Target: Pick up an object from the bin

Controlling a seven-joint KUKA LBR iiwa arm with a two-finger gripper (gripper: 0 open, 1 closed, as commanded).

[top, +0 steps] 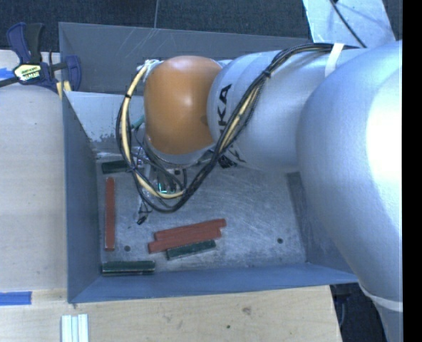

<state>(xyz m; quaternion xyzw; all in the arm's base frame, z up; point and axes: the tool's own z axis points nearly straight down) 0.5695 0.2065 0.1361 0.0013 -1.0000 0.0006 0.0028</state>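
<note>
Looking down into the grey bin (79, 191), I record the arm (325, 120) entering over the right edge. Its orange cover (179, 105) and looped cables (126, 127) hang above the left half of the floor. The gripper (142, 211) shows beneath that cover as a small dark tip, low over bare floor. Whether it is wide, narrow or holding anything I cannot tell (the cover and cables mask most of it).

Items noted, nearest first:

A long reddish-brown strip (110, 212) lies just left of the gripper, parallel to the left edge and close to that wall. I see a gap between it and the tip.

A reddish-brown bar (187, 235) lies at a slight slant toward the middle of the near edge, on the gripper's near-right side and apart from it.

A dark green bar (191, 249) lies just beside the reddish-brown bar on its near side, following the same slant.

A second dark green bar (128, 267) lies flat along the near edge, in the near-left corner.

A short dark green piece (113, 167) lies toward the far-left corner, just past the strip's far end.
</note>
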